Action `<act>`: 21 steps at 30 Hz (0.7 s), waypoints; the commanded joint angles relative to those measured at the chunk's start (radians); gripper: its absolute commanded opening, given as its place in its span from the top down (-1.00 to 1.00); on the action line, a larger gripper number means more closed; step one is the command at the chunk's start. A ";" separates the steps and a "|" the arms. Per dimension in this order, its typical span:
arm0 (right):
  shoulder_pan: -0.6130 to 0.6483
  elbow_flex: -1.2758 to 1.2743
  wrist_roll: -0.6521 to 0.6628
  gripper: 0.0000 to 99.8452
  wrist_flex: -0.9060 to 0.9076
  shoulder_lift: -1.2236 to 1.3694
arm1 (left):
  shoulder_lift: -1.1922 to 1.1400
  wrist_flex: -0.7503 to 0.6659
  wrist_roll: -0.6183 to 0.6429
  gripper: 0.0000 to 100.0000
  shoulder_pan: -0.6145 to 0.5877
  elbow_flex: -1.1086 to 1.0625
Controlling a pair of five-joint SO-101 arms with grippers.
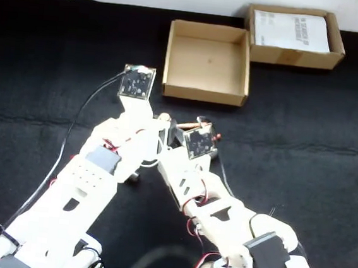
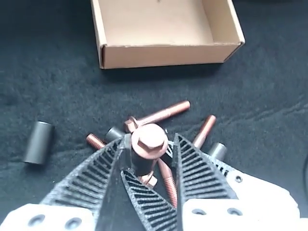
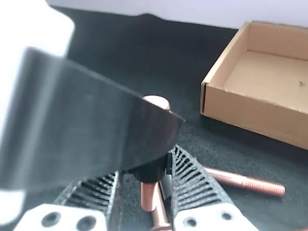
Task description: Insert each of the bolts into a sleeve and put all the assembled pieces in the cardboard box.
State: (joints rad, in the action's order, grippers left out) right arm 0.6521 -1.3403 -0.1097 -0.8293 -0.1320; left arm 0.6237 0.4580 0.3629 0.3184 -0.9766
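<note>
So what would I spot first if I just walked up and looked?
Probably the shiny copper bolt pinched in the right tool, near the middle of the black table. A few loose bolts lie scattered just past it. Beyond them sits the open cardboard box, with nothing inside yet.

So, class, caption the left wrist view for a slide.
Bolt in a sleeve at the gripper; loose bolts, sleeves, cardboard box beyond.
</note>
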 commanded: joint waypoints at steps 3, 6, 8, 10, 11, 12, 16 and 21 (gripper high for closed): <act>-0.007 0.007 -0.008 0.99 -0.019 -0.053 | 0.013 0.081 0.000 0.70 0.010 0.025; -0.024 0.013 -0.008 0.99 -0.019 -0.053 | 0.015 0.184 0.000 0.71 0.002 0.064; -0.051 0.015 -0.009 0.99 -0.018 -0.053 | 0.031 0.244 0.000 0.71 -0.019 0.091; -0.084 0.033 -0.009 0.99 -0.015 -0.053 | 0.073 0.276 0.000 0.71 -0.048 0.104; -0.096 0.045 -0.011 0.99 -0.001 -0.053 | 0.097 0.279 0.000 0.71 -0.064 0.104; -0.108 0.061 -0.021 0.99 0.028 -0.056 | 0.125 0.281 -0.002 0.71 -0.085 0.104; -0.151 0.147 -0.098 0.99 0.188 -0.062 | 0.206 0.282 -0.002 0.71 -0.176 0.091; -0.151 0.259 -0.101 0.99 0.386 -0.062 | 0.211 0.278 -0.002 0.87 -0.266 0.036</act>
State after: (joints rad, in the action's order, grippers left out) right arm 0.5125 -1.1792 -0.2002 -0.5301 -0.1366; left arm 0.8124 0.7388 0.3629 0.1020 -0.9321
